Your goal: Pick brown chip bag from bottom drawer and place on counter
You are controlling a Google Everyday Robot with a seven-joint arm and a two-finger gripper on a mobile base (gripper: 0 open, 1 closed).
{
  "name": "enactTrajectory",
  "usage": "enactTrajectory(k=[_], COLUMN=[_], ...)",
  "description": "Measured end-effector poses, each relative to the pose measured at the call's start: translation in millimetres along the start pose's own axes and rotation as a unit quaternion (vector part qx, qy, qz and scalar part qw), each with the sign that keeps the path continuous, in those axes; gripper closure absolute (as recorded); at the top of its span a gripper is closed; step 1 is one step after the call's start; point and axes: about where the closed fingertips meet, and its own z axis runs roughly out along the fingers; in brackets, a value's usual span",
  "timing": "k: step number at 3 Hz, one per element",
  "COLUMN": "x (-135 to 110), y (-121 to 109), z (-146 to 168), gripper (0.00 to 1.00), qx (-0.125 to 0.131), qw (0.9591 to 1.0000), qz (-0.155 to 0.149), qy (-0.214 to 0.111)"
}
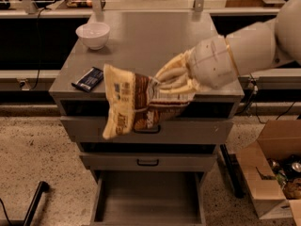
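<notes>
My gripper (pixel 162 83) is shut on the brown chip bag (pixel 134 102), a crinkled cream-yellow bag with a dark brown panel. It holds the bag in the air in front of the cabinet, at the level of the counter's front edge, with the bag hanging down over the top drawer. The counter (pixel 155 41) is the grey metal top of the cabinet. The bottom drawer (pixel 147 199) is pulled open below and shows a bare grey floor.
A white bowl (pixel 92 34) stands at the counter's back left. A dark blue bar wrapper (pixel 88 79) lies near its front left edge. An open cardboard box (pixel 275 173) with items stands on the floor at the right. A black bar (pixel 33 204) lies lower left.
</notes>
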Motion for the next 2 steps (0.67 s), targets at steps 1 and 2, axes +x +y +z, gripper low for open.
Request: enactTrajectory(k=[1,2], x=[0.5,9.6], y=[-65.8,-123.0], z=[-11.0,-28.1], gripper=[1.0,1.0], qx=[0.059,0.125], qw=[0.9978,0.9913], qz=[0.029,0.04], qy=[0.005,-0.002])
